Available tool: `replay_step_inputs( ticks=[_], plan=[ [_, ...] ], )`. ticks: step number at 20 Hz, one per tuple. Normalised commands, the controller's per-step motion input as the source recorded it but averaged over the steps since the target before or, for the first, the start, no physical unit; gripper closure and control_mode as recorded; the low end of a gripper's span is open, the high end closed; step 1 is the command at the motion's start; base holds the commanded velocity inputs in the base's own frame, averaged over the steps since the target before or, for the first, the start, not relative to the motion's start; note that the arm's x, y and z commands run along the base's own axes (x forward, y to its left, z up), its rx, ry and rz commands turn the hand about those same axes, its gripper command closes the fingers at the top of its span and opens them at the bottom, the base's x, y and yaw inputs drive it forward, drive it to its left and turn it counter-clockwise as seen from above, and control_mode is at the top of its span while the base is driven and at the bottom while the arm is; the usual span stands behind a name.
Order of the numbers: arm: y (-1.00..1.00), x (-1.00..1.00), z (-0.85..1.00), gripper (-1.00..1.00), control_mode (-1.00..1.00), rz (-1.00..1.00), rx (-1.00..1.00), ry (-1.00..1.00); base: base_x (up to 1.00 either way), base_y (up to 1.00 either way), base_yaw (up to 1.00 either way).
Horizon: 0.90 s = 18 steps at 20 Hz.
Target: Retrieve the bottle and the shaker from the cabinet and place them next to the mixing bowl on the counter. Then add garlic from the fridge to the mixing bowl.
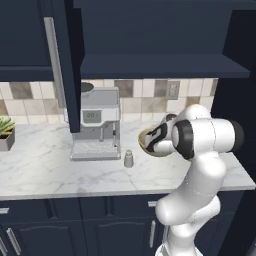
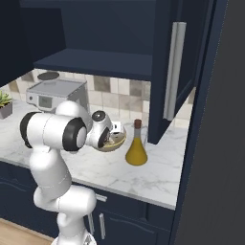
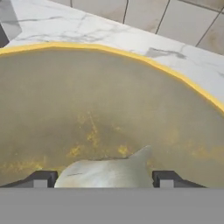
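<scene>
My gripper hangs just over the mixing bowl, a tan-yellow bowl with an olive-coloured inside. The whitish garlic fills the gap between both finger tips, so the gripper is shut on it. From the base, the hand covers part of the mixing bowl on the white marble counter. The amber bottle stands upright just right of the bowl. The small grey shaker stands left of the bowl. The navy wall cabinet hangs open above.
A steel coffee machine stands on the counter left of the shaker. A potted plant sits at the far left. The open cabinet door juts out above the machine. A tiled wall backs the counter.
</scene>
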Motion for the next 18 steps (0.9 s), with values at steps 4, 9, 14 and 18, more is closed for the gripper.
replay_step_inputs(
  ticks=[4,9,14,18],
  plan=[
    [0.19,0.26,-0.08,1.0,-1.0,0.0,0.0,0.04,0.0,0.0,0.0],
    [0.1,0.26,0.0,-1.0,-1.0,0.0,0.0,0.01,0.0,0.0,0.0],
    [0.0,0.0,0.06,-1.0,-1.0,0.0,0.02,-0.01,0.0,0.0,0.0],
    [0.0,-0.28,0.27,-1.0,-1.0,0.0,0.03,-0.07,0.0,0.0,0.0]
  ],
)
